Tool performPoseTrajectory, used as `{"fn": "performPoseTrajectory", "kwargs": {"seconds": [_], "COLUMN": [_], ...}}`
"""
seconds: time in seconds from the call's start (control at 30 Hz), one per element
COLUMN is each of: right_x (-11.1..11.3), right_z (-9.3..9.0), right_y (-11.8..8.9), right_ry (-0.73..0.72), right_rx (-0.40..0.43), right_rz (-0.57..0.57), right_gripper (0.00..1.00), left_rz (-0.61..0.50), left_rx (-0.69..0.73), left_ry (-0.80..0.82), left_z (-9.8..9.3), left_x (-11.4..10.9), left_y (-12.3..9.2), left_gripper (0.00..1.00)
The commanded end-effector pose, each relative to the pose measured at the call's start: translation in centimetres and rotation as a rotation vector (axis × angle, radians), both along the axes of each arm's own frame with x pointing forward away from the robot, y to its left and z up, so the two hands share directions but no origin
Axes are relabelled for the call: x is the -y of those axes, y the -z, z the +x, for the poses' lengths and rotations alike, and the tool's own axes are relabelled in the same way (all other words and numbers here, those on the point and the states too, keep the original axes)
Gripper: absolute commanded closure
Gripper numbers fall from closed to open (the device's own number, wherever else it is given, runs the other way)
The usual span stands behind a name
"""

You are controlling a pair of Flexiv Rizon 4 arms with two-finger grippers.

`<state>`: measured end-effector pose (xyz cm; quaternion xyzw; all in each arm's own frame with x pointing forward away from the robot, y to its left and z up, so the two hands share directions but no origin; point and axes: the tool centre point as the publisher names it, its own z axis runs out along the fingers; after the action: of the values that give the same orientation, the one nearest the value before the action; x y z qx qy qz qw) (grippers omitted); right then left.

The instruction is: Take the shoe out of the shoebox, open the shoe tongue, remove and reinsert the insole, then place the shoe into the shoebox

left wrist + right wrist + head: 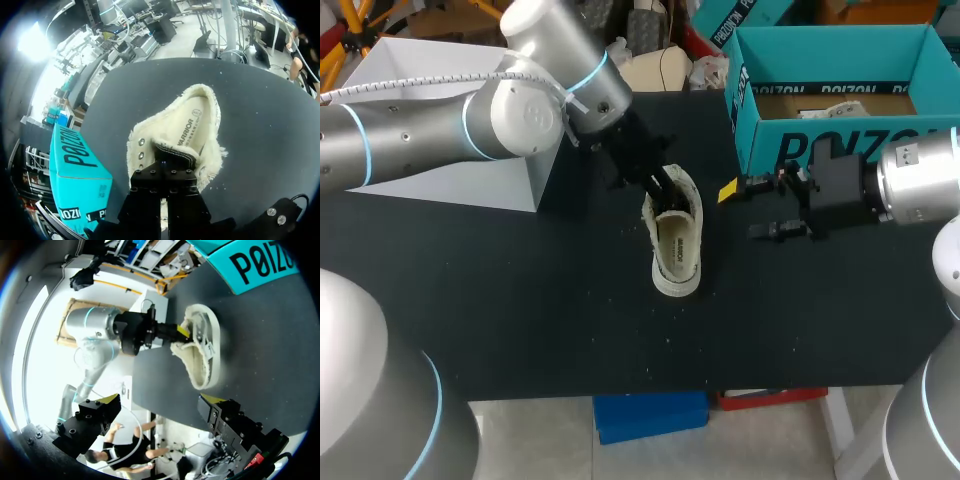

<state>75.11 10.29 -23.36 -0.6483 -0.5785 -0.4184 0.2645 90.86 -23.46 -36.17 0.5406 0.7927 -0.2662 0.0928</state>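
Head view: shoe [677, 250] outside teal shoebox [840, 148]

in its own wrist view the left gripper [164, 165] sits right over the near end of the shoe [192, 125], so the grip is anyone's guess; head view hides that spot too; the shoebox [840, 148] runs off that view's right edge

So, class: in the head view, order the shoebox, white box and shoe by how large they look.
1. shoebox and white box: alike, both partly cut off or hidden, so unranked.
2. shoe: clearly smallest.
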Motion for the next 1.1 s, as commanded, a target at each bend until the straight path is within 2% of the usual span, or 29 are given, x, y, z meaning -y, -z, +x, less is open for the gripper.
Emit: {"fn": "performPoseTrajectory", "kwargs": {"seconds": [0.03, 0.17, 0.23, 0.53, 0.57, 0.67, 0.7, 0.73, 0.97, 1.1], "right_x": [-0.1, -0.1, -0.1, -0.1, -0.1, -0.1, -0.1, -0.1, -0.1, -0.1], "right_z": [0.0, 0.0, 0.0, 0.0, 0.0, 0.0, 0.0, 0.0, 0.0, 0.0], "right_y": [0.0, 0.0, 0.0, 0.0, 0.0, 0.0, 0.0, 0.0, 0.0, 0.0], "right_ry": [0.001, 0.001, 0.001, 0.001, 0.001, 0.001, 0.001, 0.001, 0.001, 0.001], "right_rx": [-0.001, -0.001, -0.001, -0.001, -0.001, -0.001, -0.001, -0.001, -0.001, -0.001], "right_rz": [-0.003, -0.003, -0.003, -0.003, -0.003, -0.003, -0.003, -0.003, -0.003, -0.003], "right_gripper": [0.00, 0.00, 0.00, 0.00, 0.00, 0.00, 0.00, 0.00, 0.00, 0.00], "left_rz": [0.007, 0.009, 0.007, -0.032, -0.044, -0.107, -0.115, -0.119, -0.153, -0.117], "left_rx": [-0.009, -0.018, -0.014, 0.000, -0.018, -0.102, -0.117, -0.133, -0.195, -0.260], "left_ry": [0.005, 0.010, 0.013, -0.032, -0.056, -0.133, -0.149, -0.170, -0.300, -0.352], "left_z": [0.1, -0.2, -0.3, -1.3, -1.5, -2.2, -2.5, -2.7, -3.8, -5.1], "left_x": [0.9, 1.1, 1.1, -0.5, -0.8, -1.8, -2.1, -2.5, -5.8, -8.1], "left_y": [1.3, 1.5, 0.8, -3.8, -4.2, -4.9, -5.1, -5.2, -6.4, -7.2], "left_gripper": [1.00, 1.00, 1.00, 0.99, 0.95, 0.59, 0.23, 0.00, 0.00, 0.00]}}
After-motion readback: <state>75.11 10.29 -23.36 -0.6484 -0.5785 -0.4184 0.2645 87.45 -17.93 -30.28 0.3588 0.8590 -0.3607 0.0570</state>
